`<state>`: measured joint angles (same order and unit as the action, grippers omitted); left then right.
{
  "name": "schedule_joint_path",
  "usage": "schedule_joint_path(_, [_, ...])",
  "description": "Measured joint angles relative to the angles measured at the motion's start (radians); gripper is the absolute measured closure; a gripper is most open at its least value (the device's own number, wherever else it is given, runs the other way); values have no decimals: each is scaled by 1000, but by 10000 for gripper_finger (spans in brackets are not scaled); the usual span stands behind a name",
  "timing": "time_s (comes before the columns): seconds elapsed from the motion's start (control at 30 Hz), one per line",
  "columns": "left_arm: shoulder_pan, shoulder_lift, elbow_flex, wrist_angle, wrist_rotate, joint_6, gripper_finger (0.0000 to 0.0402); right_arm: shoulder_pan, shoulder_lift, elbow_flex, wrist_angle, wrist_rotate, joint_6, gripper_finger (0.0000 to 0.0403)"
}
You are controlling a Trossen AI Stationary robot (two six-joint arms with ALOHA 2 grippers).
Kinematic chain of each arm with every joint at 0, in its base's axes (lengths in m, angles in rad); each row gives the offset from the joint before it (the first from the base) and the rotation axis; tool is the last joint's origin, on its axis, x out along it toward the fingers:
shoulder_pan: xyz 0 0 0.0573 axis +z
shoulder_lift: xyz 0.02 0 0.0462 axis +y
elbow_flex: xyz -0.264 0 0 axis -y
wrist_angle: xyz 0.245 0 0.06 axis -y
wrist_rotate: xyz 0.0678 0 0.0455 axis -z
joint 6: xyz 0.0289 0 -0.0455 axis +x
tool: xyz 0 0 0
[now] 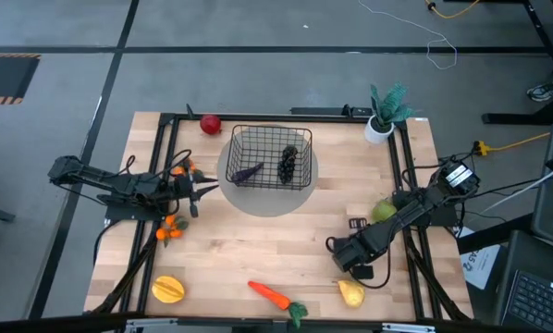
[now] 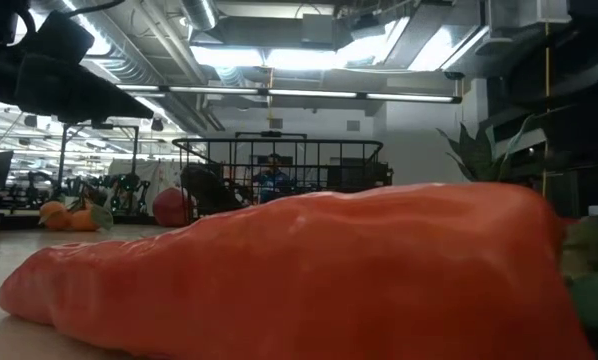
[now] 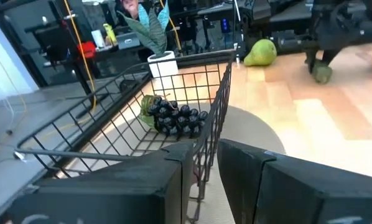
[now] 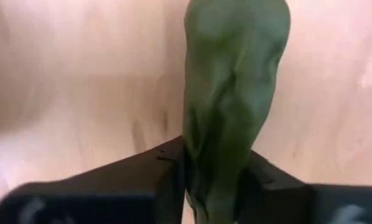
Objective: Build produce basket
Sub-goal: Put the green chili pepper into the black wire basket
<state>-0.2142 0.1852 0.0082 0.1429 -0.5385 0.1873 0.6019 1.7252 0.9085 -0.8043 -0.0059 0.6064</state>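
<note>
The black wire basket [image 1: 269, 157] stands on a round grey mat at the table's far middle, with a purple eggplant [image 1: 247, 172] and dark grapes [image 3: 176, 118] lying in it. My left gripper [image 1: 212, 190] hangs empty just left of the basket. My right gripper [image 1: 358, 266] stands at the near right, pointing down, shut on a green cucumber [image 4: 236, 81]. Lying loose on the table are a red apple [image 1: 210, 123], small oranges [image 1: 170, 229], a yellow-orange fruit [image 1: 168, 289], a carrot [image 1: 271, 296], a yellow pear [image 1: 350, 293] and a green pear [image 1: 384, 211]. My left gripper holds nothing, both fingers outside the basket near its near-left corner. The fingers come in level from the table's left. The basket stands upright on the mat. My right gripper pinches one end of the cucumber [image 4: 218, 163] between its two fingers, from above, pointing down. The fingers lie across the cucumber, and the rest of it stretches away over the wood. I cannot tell whether it is lifted.
A teal plant in a white pot [image 1: 385, 116] stands at the far right corner. Black rails [image 1: 406, 166] run along the table's sides. Bare wood [image 1: 258, 245] lies between the basket and the near edge. In the low view the carrot [image 2: 279, 270] fills the foreground.
</note>
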Motion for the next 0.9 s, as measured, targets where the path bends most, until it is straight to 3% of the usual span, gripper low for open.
schedule_joint_path(0.1, [0, 0, 0, 0, 0, 6, 337, -7, 0, 5, -3, 3, 151, 360])
schedule_joint_path(0.27, [0, 0, 0, 0, 0, 6, 337, -29, 7, 43, -19, -5, 381, 361])
schedule_joint_path(0.4, [0, 0, 0, 0, 0, 6, 337, -52, 6, 103, 20, 56, 557, 361])
schedule_joint_path(0.5, [0, 0, 0, 0, 0, 7, 337, -65, 8, 155, 5, 150, 646, 361])
schedule_joint_path(0.7, [0, 0, 0, 0, 0, 7, 337, -96, 6, 323, 38, 368, 618, 362])
schedule_joint_path(0.9, [0, 0, 0, 0, 0, 9, 337, -146, 4, 503, 90, 805, 488, 362])
